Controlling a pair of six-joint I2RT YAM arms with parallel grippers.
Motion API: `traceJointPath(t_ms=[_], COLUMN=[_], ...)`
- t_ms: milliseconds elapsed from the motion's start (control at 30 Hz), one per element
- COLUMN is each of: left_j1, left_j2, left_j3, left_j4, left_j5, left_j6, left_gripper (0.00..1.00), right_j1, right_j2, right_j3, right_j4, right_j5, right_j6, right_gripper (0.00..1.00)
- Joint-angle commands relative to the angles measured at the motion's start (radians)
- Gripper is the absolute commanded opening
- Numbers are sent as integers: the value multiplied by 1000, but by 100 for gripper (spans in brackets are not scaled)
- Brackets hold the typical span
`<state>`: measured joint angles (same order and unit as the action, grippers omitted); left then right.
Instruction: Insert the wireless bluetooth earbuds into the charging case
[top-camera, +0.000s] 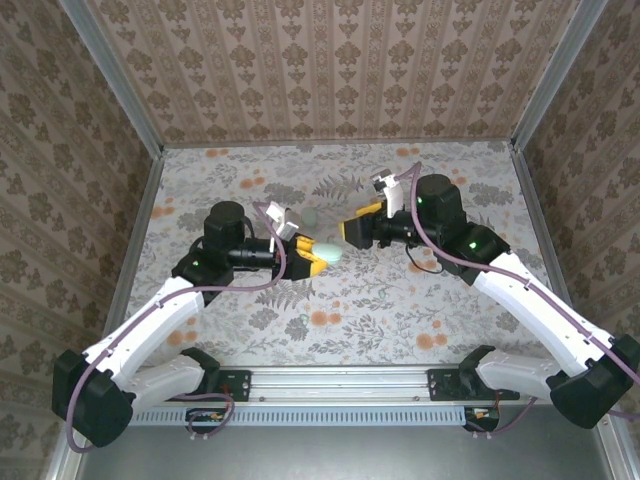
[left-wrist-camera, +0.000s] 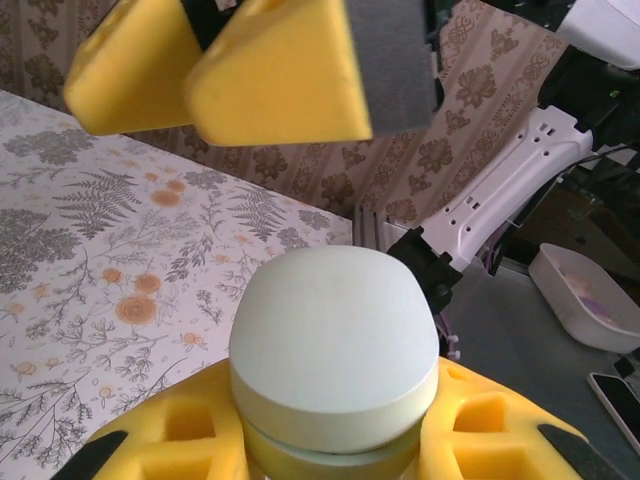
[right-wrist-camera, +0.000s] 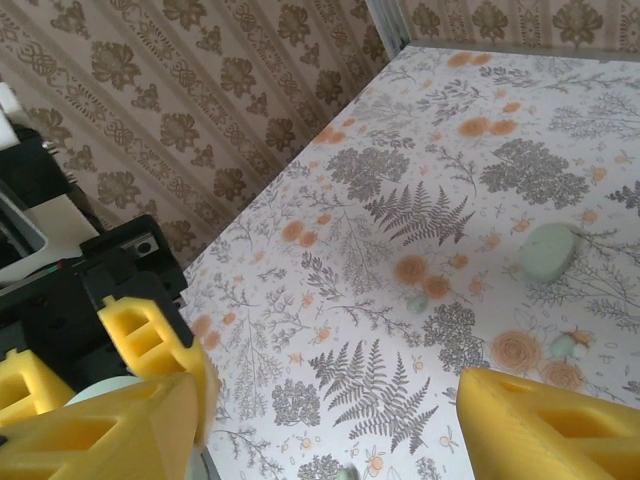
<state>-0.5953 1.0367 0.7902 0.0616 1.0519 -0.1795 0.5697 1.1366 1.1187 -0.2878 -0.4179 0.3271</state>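
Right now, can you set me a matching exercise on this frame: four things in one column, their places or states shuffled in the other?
Things:
1. left gripper
2. right gripper
3. charging case
4. round mint piece

Places or states:
A. lying loose on the floral table
B. jaws open, nothing between them
C. jaws shut on something
D. pale green, gripped between yellow jaws

Pairs: 1-C, 2-B, 3-D, 4-A
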Motion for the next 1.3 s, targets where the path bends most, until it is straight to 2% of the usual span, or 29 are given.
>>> traceJointPath(t_ms=[0, 300, 467, 600, 800, 967, 1133, 1267], left_j1=[12, 37, 42, 41, 42, 40, 40, 39], left_j2=[2, 5, 15, 31, 27, 10, -6, -9], left_j3=[-4, -22, -16, -11, -23, -29, -40, -43], left_j4=[47, 61, 68, 87, 113, 108, 105, 106], left_j5=[40, 34, 49, 63, 90, 113, 110, 106], left_j6=[-10, -39, -48, -62, -77, -57, -22, -5], left_gripper=[0, 0, 0, 0, 0, 0, 0, 0], right_j1=[-4, 31, 72, 96, 94, 89, 73, 73], right_j2=[-17, -59, -88, -58, 15, 43, 50, 61], right_j3=[-12, -68, -124, -99, -25, -2, -8, -28], right_j4=[21, 52, 92, 51, -18, -14, 26, 85], right_j5=[-37, -126, -153, -111, 25, 67, 78, -18], right_j6=[41, 10, -27, -61, -72, -57, -14, 5], right_gripper=[70, 70, 76, 78, 78, 77, 77, 76])
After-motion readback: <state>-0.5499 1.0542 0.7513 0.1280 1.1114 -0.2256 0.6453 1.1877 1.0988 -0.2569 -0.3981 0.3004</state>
